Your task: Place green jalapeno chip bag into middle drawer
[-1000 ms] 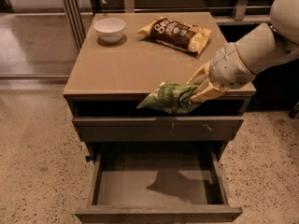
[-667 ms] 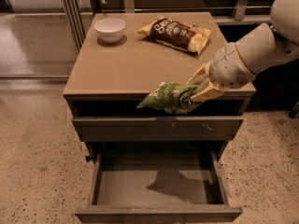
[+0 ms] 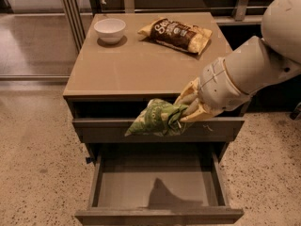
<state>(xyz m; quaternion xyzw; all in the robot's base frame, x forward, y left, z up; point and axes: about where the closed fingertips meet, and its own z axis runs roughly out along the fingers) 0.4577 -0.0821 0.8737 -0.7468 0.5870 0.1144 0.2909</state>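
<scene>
The fingers of the gripper were pinched together on the right end of the green jalapeno chip bag, and the bag hung from them in the air, pointing to the left.

Nearest to the camera, the middle drawer was pulled out and had nothing inside, only a dark shadow on its flat floor. The bag was not in it yet. It hung above the back part of the drawer, in front of the closed drawer front one level higher.

Behind that was the cabinet top. At its far side lay the larger brown chip bag, and the white bowl stood to the left of it.

Compared with one second before, the gripper and the bag were nearer to the camera and a little further left; the drawer was at the same place. I judged that the arm was moving with the bag already lifted off the top. What remained was to lower the bag into the drawer and let it go.
</scene>
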